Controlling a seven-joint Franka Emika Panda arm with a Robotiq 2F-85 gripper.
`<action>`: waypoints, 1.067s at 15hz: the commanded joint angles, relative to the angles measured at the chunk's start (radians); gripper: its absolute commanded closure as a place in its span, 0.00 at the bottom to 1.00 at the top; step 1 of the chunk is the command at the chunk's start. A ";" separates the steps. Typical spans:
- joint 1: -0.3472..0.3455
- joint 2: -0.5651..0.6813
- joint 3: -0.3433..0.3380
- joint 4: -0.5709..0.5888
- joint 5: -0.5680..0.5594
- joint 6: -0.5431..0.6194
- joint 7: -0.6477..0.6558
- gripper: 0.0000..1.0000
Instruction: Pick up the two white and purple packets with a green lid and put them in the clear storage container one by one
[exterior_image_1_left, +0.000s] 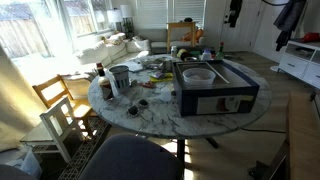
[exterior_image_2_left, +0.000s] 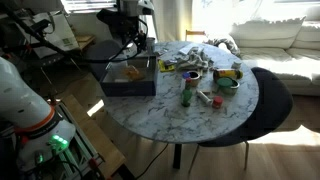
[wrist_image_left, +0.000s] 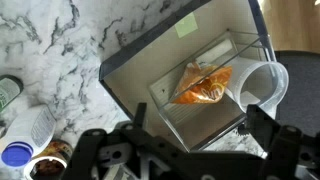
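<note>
Marble worktop (wrist_image_left: 60, 40) left; black box (wrist_image_left: 135, 65) middle, orange bag (wrist_image_left: 200, 85) inside; clear storage container (wrist_image_left: 262, 85) at box's right edge. Claw (wrist_image_left: 180, 150) spread, empty, above box. Probably pre-pick: next needs finding packets among clutter (exterior_image_2_left: 205, 80), too small to tell.

Exterior views: oblique, opposite sides, sharing table (exterior_image_1_left: 160, 120) (exterior_image_2_left: 200, 125). Wrist view: close, down into black box (wrist_image_left: 160, 55).

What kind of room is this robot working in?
Most likely a home living or dining room: a round marble table, a wooden chair beside it, and a white sofa by sunny windows.
</note>
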 joint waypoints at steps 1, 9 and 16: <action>-0.031 0.003 0.029 0.002 0.009 -0.003 -0.007 0.00; -0.031 0.003 0.029 0.002 0.009 -0.003 -0.007 0.00; 0.042 0.168 0.071 0.092 0.192 0.002 -0.130 0.00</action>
